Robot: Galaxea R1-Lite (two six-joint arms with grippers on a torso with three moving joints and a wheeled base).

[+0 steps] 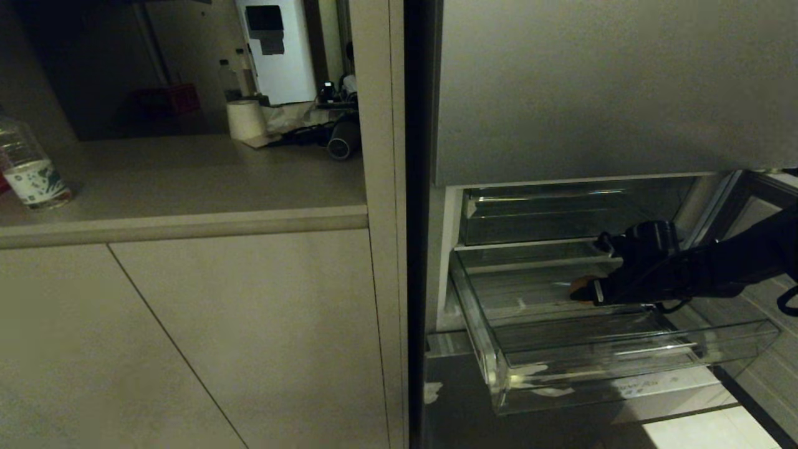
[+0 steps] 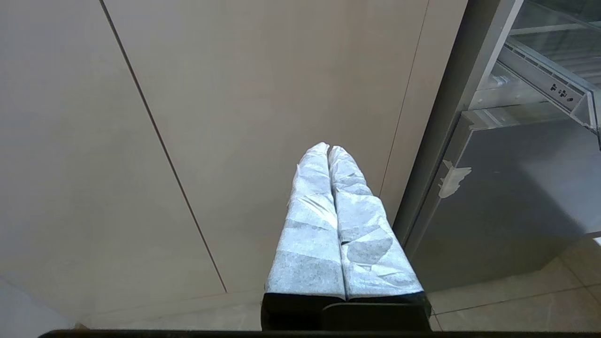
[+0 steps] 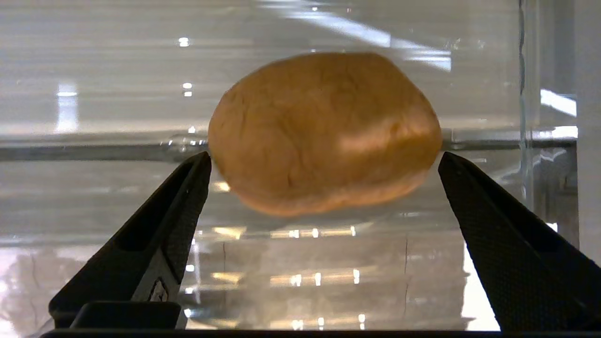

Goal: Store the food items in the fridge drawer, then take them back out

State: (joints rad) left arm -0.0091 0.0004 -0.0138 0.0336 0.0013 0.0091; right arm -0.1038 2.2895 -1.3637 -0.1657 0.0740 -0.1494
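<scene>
**A:** So where's this at? The wide clear plastic fridge drawer (image 1: 623, 362) is pulled out on the right, below the grey steel door front (image 1: 592, 87).

**B:** The right gripper (image 3: 324, 159) is reaching in, jaws spread wide around a rounded tan-brown food item (image 3: 324, 131) on the ribbed floor, not clamping it. Can't say if it's storing or fetching.

**A:** Left gripper (image 2: 328, 149)?

**B:** Parked by the beige cabinet (image 2: 235, 94), wrapped fingers together, empty. I only see one item.
</scene>
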